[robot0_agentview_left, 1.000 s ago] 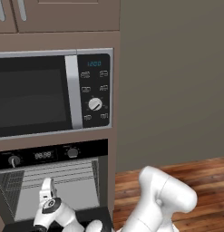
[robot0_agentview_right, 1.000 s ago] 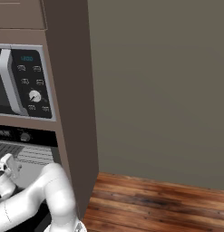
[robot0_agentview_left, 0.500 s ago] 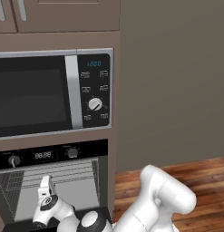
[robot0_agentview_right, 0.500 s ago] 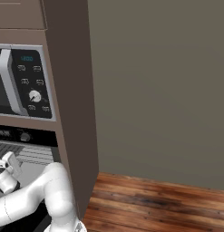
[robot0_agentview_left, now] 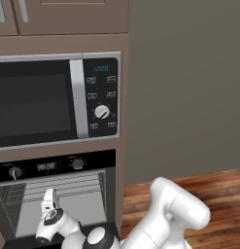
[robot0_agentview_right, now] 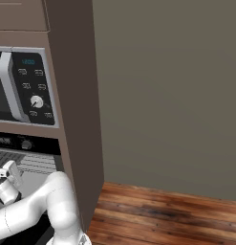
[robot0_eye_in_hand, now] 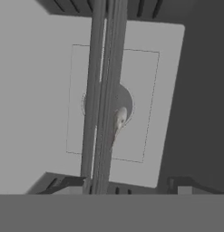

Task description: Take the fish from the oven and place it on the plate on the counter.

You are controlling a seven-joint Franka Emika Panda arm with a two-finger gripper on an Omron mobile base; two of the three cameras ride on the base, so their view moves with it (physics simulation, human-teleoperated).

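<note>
I see the fish [robot0_eye_in_hand: 119, 118] mid-frame, small, pale beige, half hidden behind the oven [robot0_agentview_left: 58, 204] rack. I can't tell whether the gripper [robot0_agentview_left: 49, 196], lower left, is apart or together.

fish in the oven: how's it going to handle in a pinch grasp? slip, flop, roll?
The fish looks small and slim, so probably light, but a narrow target for the gripper. Its tapered, smooth-looking body could squirt out of a pinch near an end; a grip mid-body seems safer. It lies half hidden by the rack inside the oven, so it may catch on the wires when lifted.
</note>
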